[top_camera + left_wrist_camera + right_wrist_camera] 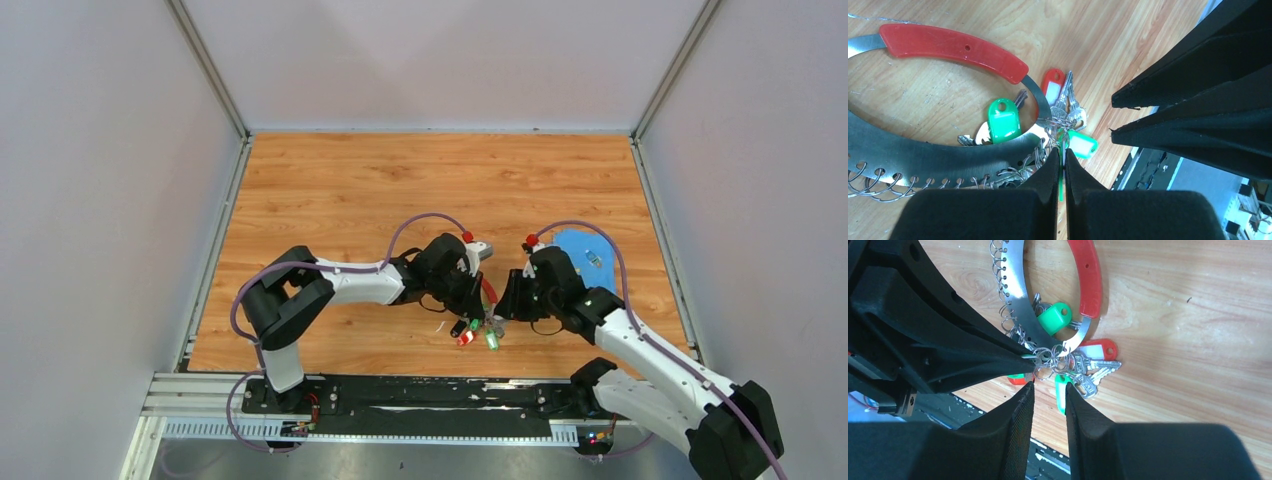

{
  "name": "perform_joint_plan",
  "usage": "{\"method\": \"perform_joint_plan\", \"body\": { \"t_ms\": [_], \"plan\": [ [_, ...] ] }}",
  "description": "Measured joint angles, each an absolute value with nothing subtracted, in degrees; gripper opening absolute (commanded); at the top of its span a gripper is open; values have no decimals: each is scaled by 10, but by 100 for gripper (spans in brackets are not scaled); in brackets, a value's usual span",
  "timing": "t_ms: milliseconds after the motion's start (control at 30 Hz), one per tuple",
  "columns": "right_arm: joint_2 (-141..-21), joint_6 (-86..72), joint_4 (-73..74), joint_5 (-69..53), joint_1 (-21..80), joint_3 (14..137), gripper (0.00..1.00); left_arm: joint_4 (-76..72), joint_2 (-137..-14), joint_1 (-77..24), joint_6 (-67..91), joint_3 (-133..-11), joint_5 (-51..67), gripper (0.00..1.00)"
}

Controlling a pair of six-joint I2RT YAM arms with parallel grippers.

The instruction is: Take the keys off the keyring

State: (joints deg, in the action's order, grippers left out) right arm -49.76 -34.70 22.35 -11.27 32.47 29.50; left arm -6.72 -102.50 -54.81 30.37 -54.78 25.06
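**Picking at the keys (1067,102), none clearly off the keyring (923,155) yet**

Judging by how things lie, the task is at an early stage. The keyring rests flat on the wooden counter (1128,40) near its front edge, between the two arms. Its steel band and red curved part (948,47) show plainly in both wrist views. The keys hang in one bunch at the band's bare end, just past the red part, linked by small wire loops (1048,362). Green and red tags are mixed among them. No key lies apart from the bunch in any view.

The left gripper (1061,165) is pressed fully together at the bunch with a thin green sliver between its pads. That is probably a tag seen edge-on, though exactly what it pinches is hard to make out. The right gripper (1049,390) faces it with its jaws a narrow gap apart. A green tag (1060,392) sits at the mouth of that gap, not visibly clamped.

Every key seems left to slide off. A blue cloth (580,248) lies well apart to the right; the small pale thing on it is too small to identify.
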Motion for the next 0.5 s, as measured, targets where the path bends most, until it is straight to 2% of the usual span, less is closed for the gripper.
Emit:
{"method": "perform_joint_plan", "body": {
  "t_ms": [500],
  "plan": [
    [-503, -308, 121, -54, 384, 230, 35, -41, -1030, -544, 290, -568, 250, 0]
  ]
}}
